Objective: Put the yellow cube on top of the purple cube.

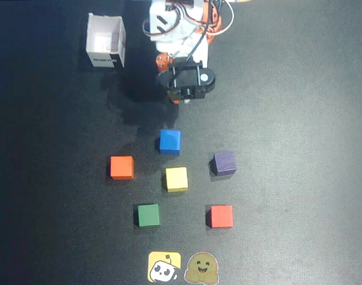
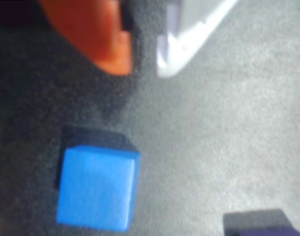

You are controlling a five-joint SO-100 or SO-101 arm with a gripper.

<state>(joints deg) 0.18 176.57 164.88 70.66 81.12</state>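
Observation:
In the overhead view the yellow cube (image 1: 177, 179) sits on the dark mat in the middle of a ring of cubes. The purple cube (image 1: 224, 164) stands to its right, a little further back, apart from it. My gripper (image 1: 177, 100) hangs near the arm's base, behind the blue cube (image 1: 170, 141) and well short of the yellow one. In the wrist view the gripper (image 2: 145, 69) shows an orange finger (image 2: 98, 39) and a white finger (image 2: 189, 34) with a narrow gap of bare mat between them. A corner of the purple cube (image 2: 263, 223) shows at the bottom right. The yellow cube is out of that view.
The blue cube (image 2: 97, 189) lies just below the fingers in the wrist view. Overhead, an orange cube (image 1: 121, 167), a green cube (image 1: 148, 215) and a red cube (image 1: 221, 217) surround the yellow one. A white open box (image 1: 107, 40) stands back left; two stickers (image 1: 164, 267) lie at the front edge.

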